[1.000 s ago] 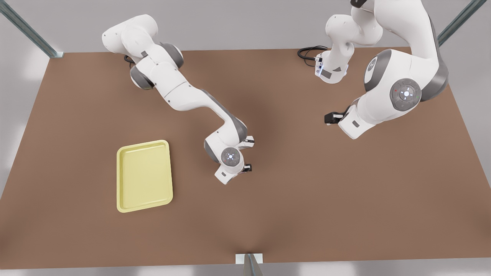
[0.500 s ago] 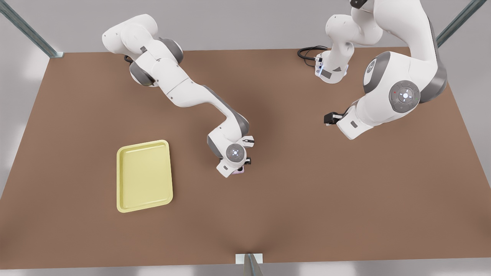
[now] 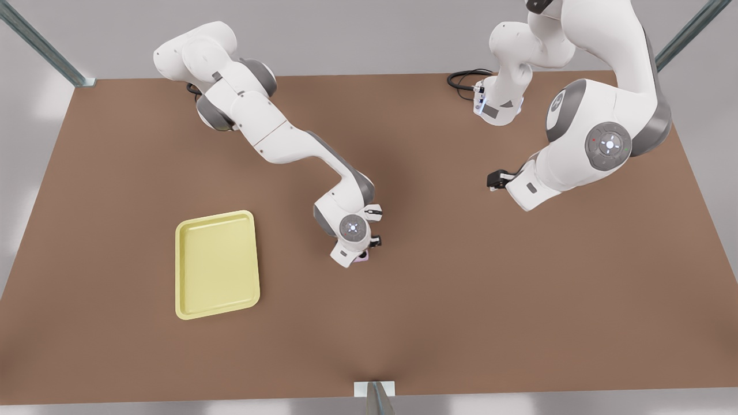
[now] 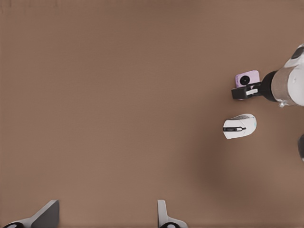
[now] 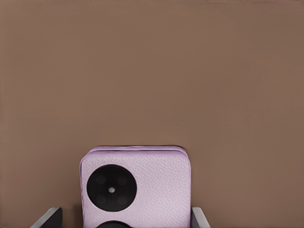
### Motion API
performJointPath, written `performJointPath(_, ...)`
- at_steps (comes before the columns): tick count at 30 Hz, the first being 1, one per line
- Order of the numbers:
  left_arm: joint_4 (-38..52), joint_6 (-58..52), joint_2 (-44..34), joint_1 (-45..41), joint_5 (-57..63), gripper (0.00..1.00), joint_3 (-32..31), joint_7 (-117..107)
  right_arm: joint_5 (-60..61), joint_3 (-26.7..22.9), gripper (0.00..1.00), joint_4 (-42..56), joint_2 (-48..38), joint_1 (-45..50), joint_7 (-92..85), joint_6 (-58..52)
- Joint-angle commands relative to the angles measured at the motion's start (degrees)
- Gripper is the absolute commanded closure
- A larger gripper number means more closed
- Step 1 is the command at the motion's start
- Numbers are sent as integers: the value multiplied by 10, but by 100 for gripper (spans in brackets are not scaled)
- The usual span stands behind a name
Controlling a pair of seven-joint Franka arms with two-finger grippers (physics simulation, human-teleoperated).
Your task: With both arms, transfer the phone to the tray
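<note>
Right gripper straddles the phone mid-table, fingers apart on either side; left gripper waits open, farther away.

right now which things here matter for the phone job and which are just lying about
For the job:
phone, between the right hand's fingers
tray, on the table
left hand, waiting, open

Lying about:
mouse, beside the phone

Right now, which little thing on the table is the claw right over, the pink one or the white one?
The pink phone. The right claw has a finger on each side of it. The white mouse lies apart, untouched.
</note>
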Motion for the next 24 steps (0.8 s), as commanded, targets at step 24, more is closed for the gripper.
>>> performJointPath(24, 8, 11, 8, 0, 1, 0, -1, 14, -2, -1, 20, -2, -73, -63, -99, -63)
